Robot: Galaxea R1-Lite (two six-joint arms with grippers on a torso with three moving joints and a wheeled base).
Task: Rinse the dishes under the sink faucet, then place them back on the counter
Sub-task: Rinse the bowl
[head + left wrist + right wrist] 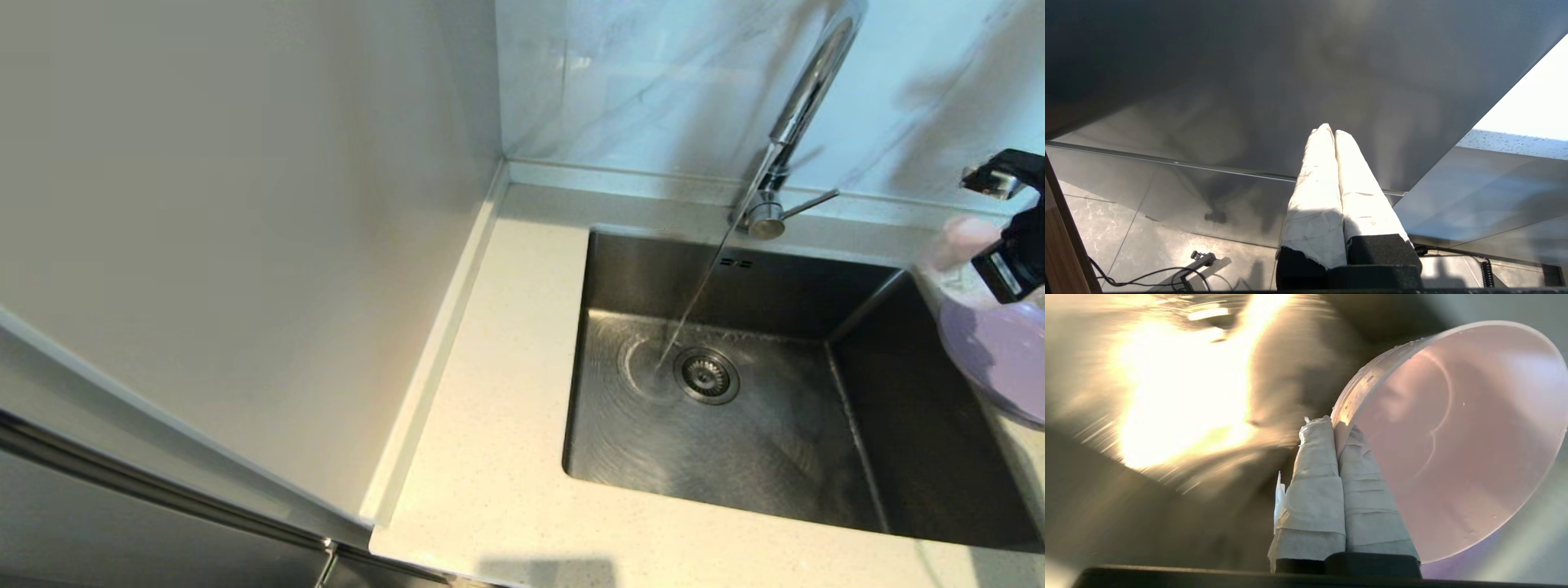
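My right gripper [1336, 424] is shut on the rim of the pale pink bowl [1457, 437], which it holds tilted in the air at the sink's right edge. In the head view the bowl [963, 241] shows blurred beside the black gripper body. The lilac plate [1000, 347] lies on the counter [490, 408] just right of the sink [898, 425]. The chrome faucet [804, 106] runs a thin stream of water into the basin next to the drain strainer [706, 375]. My left gripper [1329, 130] is shut on nothing, parked low outside the head view.
A tall pale cabinet side [245, 245] walls off the counter's left. The faucet's side lever [808, 202] points right. Grey-veined wall tiles [637, 73] rise behind the low back edge. Below the left gripper are a steel panel [1249, 81], floor tiles and cables [1147, 273].
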